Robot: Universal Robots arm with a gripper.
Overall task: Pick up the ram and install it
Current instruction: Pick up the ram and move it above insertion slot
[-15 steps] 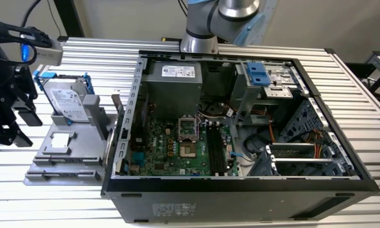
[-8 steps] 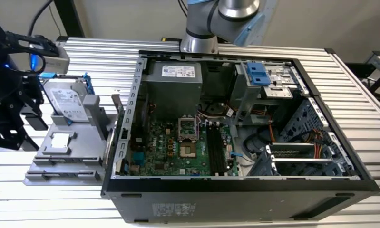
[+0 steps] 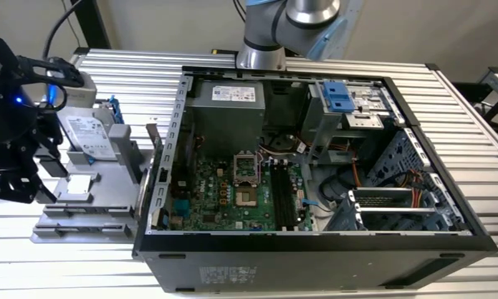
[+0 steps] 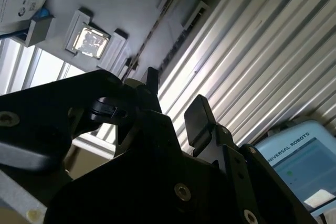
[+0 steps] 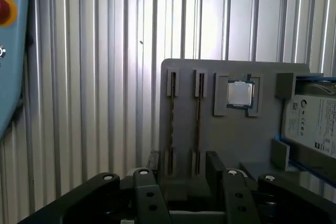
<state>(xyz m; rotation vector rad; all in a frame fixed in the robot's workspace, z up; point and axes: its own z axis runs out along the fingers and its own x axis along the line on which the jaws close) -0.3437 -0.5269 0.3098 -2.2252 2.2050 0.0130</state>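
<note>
The ram (image 5: 198, 121) shows as a thin dark strip standing on edge in a slot of the grey fixture plate (image 5: 236, 140) in the first wrist view. A second, similar strip (image 5: 171, 121) stands in the neighbouring slot. My gripper (image 5: 184, 163) hangs above the near end of those slots, open, its two black fingers (image 5: 212, 165) apart with nothing between them. In the second wrist view my gripper (image 4: 176, 100) is likewise open and empty. In the exterior view my gripper (image 3: 20, 184) is at the far left, over the fixture plate (image 3: 107, 218).
An open computer case (image 3: 315, 240) lies at the exterior view's centre, with the green motherboard (image 3: 224, 199) and its long black memory slots (image 3: 283, 196). The fixture also carries a processor chip (image 5: 240, 93) and a hard drive (image 5: 310, 124). A pale blue pendant (image 4: 310, 161) lies nearby.
</note>
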